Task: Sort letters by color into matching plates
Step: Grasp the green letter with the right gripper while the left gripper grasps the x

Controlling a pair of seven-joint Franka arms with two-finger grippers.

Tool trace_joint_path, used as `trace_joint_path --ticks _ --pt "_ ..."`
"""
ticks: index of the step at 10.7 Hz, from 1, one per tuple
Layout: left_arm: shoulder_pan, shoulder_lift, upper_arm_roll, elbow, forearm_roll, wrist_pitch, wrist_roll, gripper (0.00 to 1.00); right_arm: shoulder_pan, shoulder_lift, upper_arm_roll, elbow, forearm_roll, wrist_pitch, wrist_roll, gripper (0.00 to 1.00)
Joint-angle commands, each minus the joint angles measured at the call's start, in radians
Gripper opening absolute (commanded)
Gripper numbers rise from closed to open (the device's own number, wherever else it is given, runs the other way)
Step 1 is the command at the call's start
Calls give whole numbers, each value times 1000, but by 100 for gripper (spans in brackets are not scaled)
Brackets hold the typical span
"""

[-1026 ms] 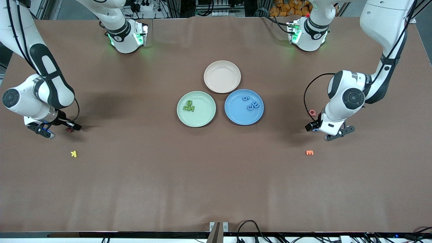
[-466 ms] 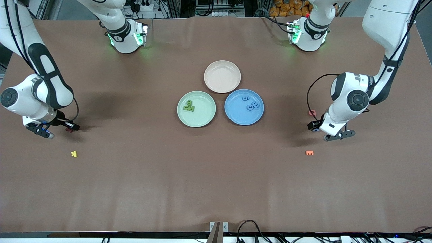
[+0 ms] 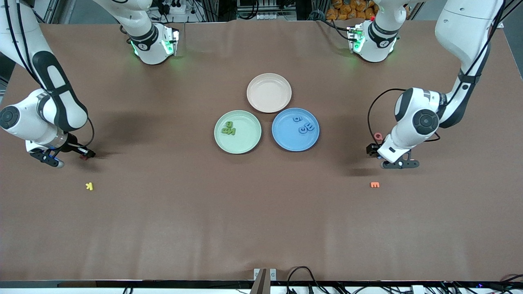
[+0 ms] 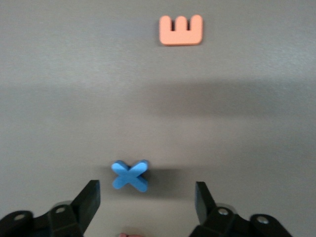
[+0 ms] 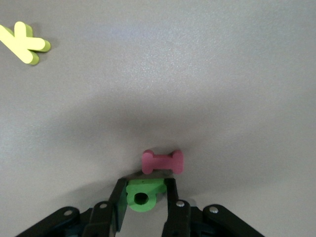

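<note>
Only wrist views show right gripper (image 5: 144, 197) clamping a green letter (image 5: 143, 193), left gripper (image 4: 147, 197) apart around blue X (image 4: 130, 175)

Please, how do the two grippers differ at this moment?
The left gripper is open, its fingers wide on either side of a blue X that lies free on the table. The right gripper is shut on a green letter, beside a pink letter. Both are low at the table.
</note>
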Motion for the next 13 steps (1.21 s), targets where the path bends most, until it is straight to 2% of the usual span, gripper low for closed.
trace_joint_path --ticks 1,4,8,10,13 --pt "8 25 -5 -3 26 52 68 80 -25 -6 30 -2 14 -1 -26 27" --pt "18 31 -4 -3 25 68 104 72 -16 -43 59 -2 18 -54 -20 24" --pt "34 34 4 -8 25 68 156 72 59 -91 75 -8 21 -105 40 24" --pt "39 37 4 -8 23 69 156 69 130 -129 73 -11 21 -149 127 25" --pt "44 38 5 -20 22 84 156 59 297 -164 67 -13 21 -202 317 25"
